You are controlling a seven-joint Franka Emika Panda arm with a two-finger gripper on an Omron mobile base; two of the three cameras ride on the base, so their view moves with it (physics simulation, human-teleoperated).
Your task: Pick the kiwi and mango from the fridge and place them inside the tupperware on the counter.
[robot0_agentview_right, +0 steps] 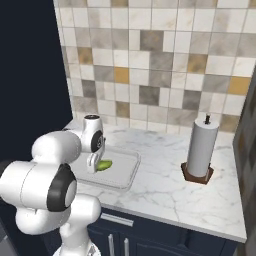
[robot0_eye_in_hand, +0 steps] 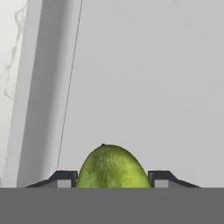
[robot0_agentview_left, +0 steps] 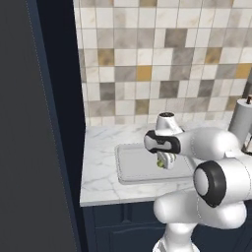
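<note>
My gripper [robot0_agentview_left: 165, 161] is shut on the mango [robot0_agentview_left: 160, 163], a small yellow-green oval fruit. It hangs low over the tupperware [robot0_agentview_left: 133, 167], a shallow pale grey tray on the white marble counter [robot0_agentview_left: 98, 147]. In the right base view the mango [robot0_agentview_right: 104, 165] sticks out of the gripper [robot0_agentview_right: 94, 165] just above the tupperware [robot0_agentview_right: 127, 179] floor. The hand view has the mango [robot0_eye_in_hand: 113, 168] between my fingertips [robot0_eye_in_hand: 65, 178], with the tupperware [robot0_eye_in_hand: 153, 78] floor behind it. The kiwi is out of view. The fridge [robot0_agentview_left: 24, 147] is a grey wall at the left.
A paper towel roll on a dark stand [robot0_agentview_right: 201, 150] sits on the counter [robot0_agentview_right: 165, 190] to the right of the tupperware. A tiled wall [robot0_agentview_right: 160, 65] backs the counter. Dark navy cabinet fronts [robot0_agentview_right: 150, 240] run below its edge.
</note>
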